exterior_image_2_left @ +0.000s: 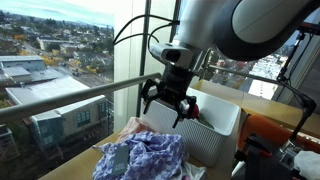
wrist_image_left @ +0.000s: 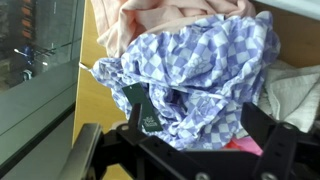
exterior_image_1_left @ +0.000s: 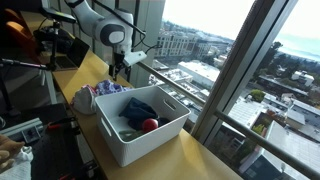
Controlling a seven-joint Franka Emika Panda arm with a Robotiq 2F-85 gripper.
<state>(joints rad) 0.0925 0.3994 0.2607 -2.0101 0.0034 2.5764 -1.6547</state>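
Exterior view: gripper (exterior_image_1_left: 119, 70) hangs over a cloth heap (exterior_image_1_left: 97, 93) at the window-side edge of the tabletop (exterior_image_1_left: 195, 152), just beside a white bin (exterior_image_1_left: 120, 145) that holds a dark blue cloth (exterior_image_1_left: 140, 108) and a red item (exterior_image_1_left: 149, 125).

Exterior view: the gripper (exterior_image_2_left: 167, 106) is spread wide and empty, right above the checkered cloth (exterior_image_2_left: 150, 158). A pink cloth (exterior_image_2_left: 135, 128) is touching it, with the bin (exterior_image_2_left: 218, 118) behind.

Wrist view: the checkered cloth (wrist_image_left: 205, 65) lies crumpled well below the fingers (wrist_image_left: 280, 140), not pinched. The pink cloth (wrist_image_left: 150, 20) is beyond it, and a dark tag (wrist_image_left: 141, 112) shows on the fabric.
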